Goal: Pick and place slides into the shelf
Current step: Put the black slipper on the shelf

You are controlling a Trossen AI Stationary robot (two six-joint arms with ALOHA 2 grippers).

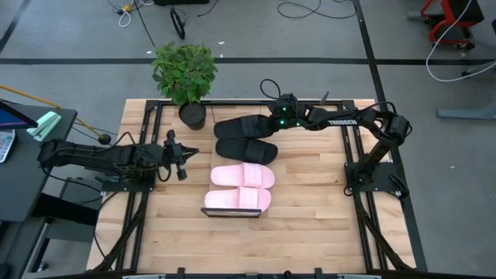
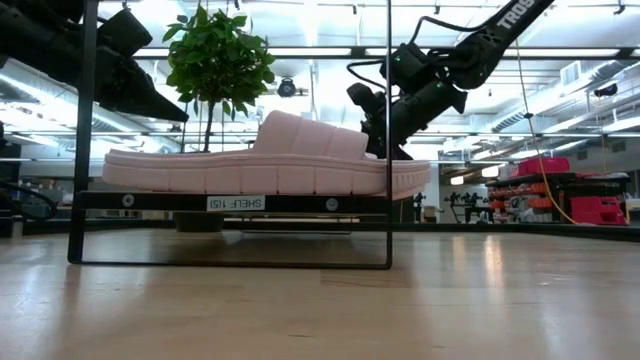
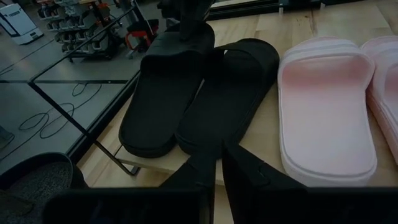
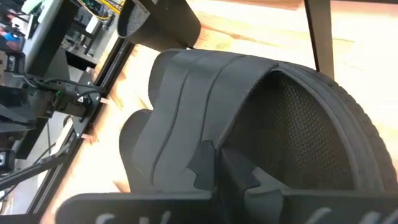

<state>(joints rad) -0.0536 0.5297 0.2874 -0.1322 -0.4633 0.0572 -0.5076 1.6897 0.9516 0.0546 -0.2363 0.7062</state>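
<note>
Our right gripper (image 1: 273,122) is pinched on the far black slide (image 1: 242,127), sitting at the shelf (image 1: 232,214) end by the plant (image 1: 184,71). Probably light, bendy foam, so the strap's the easiest grab. Left gripper (image 1: 183,160) sits narrow, empty.

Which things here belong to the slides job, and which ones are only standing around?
Job:
- black slides, the far one held by the right gripper
- pink slides
- shelf under the slides
- left gripper, waiting near the table's left side

Not part of it:
- potted plant
- cables on the floor
</note>
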